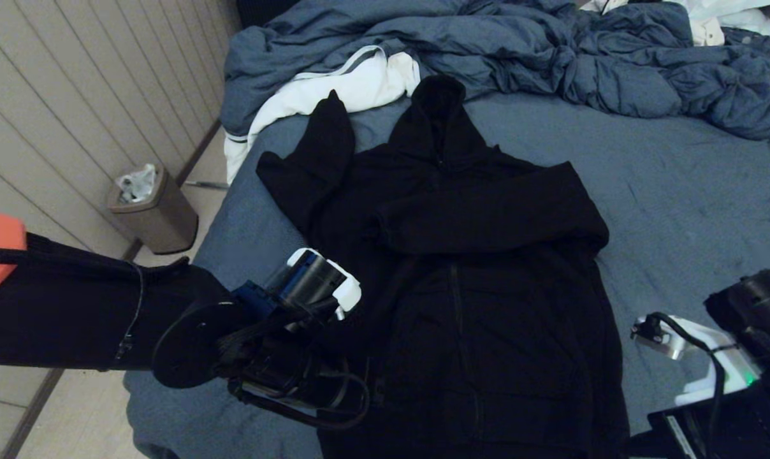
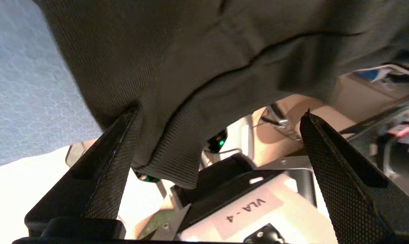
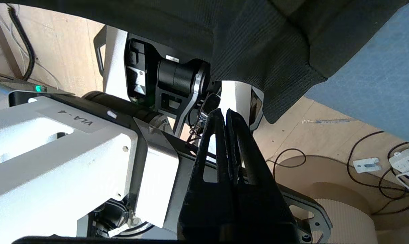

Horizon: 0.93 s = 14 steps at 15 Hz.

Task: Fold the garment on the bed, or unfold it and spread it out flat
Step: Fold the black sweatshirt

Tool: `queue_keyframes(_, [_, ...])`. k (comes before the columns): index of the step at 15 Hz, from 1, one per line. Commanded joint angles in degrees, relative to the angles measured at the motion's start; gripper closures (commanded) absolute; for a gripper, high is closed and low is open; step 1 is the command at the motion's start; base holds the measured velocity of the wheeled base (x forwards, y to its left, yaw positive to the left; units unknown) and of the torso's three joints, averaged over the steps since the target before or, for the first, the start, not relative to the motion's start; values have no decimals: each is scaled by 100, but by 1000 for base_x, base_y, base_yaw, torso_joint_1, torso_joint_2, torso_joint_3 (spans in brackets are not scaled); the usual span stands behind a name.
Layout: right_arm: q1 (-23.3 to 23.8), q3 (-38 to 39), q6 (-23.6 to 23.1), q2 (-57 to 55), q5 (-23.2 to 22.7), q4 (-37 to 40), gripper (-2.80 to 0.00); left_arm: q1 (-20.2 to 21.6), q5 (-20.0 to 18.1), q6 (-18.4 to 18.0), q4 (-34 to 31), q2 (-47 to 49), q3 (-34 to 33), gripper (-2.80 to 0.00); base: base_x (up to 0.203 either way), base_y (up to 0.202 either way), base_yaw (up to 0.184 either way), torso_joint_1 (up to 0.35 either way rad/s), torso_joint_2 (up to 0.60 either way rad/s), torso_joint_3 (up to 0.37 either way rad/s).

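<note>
Hoodie [image 1: 487,268]: black, zip-front, lying front-up on the bed [image 1: 691,197]; hood toward the far side, one sleeve folded across the chest, other sleeve angled up beside the white striped cloth [image 1: 353,83]; hem hanging over the near edge.
Left gripper [image 2: 221,135]: at the near-left hem corner, fingers spread wide, one finger [image 2: 116,149] touching the ribbed hem, nothing pinched.
Right gripper [image 3: 223,115]: low at the near-right edge, below the hem, fingers pressed together, holding nothing.
Step, judged: taking hold of the left hem corner.
Doing it well: push deep enough to catch both fabric layers inside the rib, close fully before lifting, lift slowly to keep the folded sleeve in place.
Risk: thick soft fabric slipping from a shallow pinch.
</note>
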<state>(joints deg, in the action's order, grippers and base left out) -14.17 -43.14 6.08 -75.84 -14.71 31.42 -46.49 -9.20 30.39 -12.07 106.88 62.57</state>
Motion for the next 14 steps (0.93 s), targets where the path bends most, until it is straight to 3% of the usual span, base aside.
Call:
queue_keyframes(1, [26, 96, -1, -37, -12, -37, 0, 0, 0, 14, 12, 170, -51, -280, 0, 0, 0, 0, 0, 0])
queue_keyframes(8, [151, 332, -72, -106, -30, -330, 0, 35, 82, 44, 1124, 341, -596, -280, 0, 0, 0, 0, 0, 0])
queue_keyframes(10, [143, 339, -72, -246, -32, -375, 0, 35, 295, 63, 1208, 415, -597, -280, 0, 0, 0, 0, 0, 0])
queue_keyframes(13, [166, 218, -67, -401, 31, -737, 0, 35, 270, 81, 1322, 395, -605, -280, 0, 0, 0, 0, 0, 0])
queue_keyframes(14, [233, 144, -64, -374, 58, -740, -114, 35, 261, 72, 1322, 387, -597, -280, 0, 0, 0, 0, 0, 0])
